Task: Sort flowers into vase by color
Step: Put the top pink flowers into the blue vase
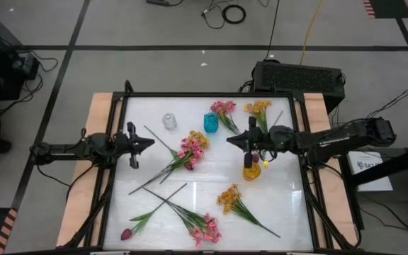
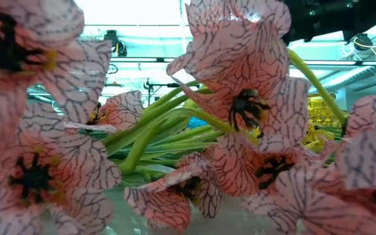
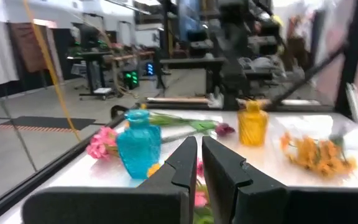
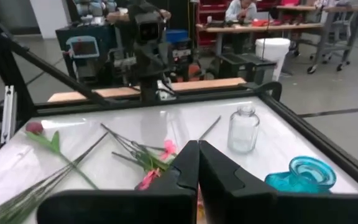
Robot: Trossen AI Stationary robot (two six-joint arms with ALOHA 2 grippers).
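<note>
Flowers lie scattered flat on the white table: a pink spray and a yellow spray at the far side, a mixed pink-and-yellow bunch in the middle, and a yellow spray, a pink spray and a magenta tulip bud at the near side. A clear vase, a blue vase and a yellow vase stand upright. My left gripper hovers at the left, shut and holding nothing. My right gripper hangs shut and empty above the table, between the blue and yellow vases.
A dark frame borders the table. Pink blossoms and green stems close to the lens fill the low view. Free tabletop lies at the near right. A person sits at a bench far beyond the table's left side.
</note>
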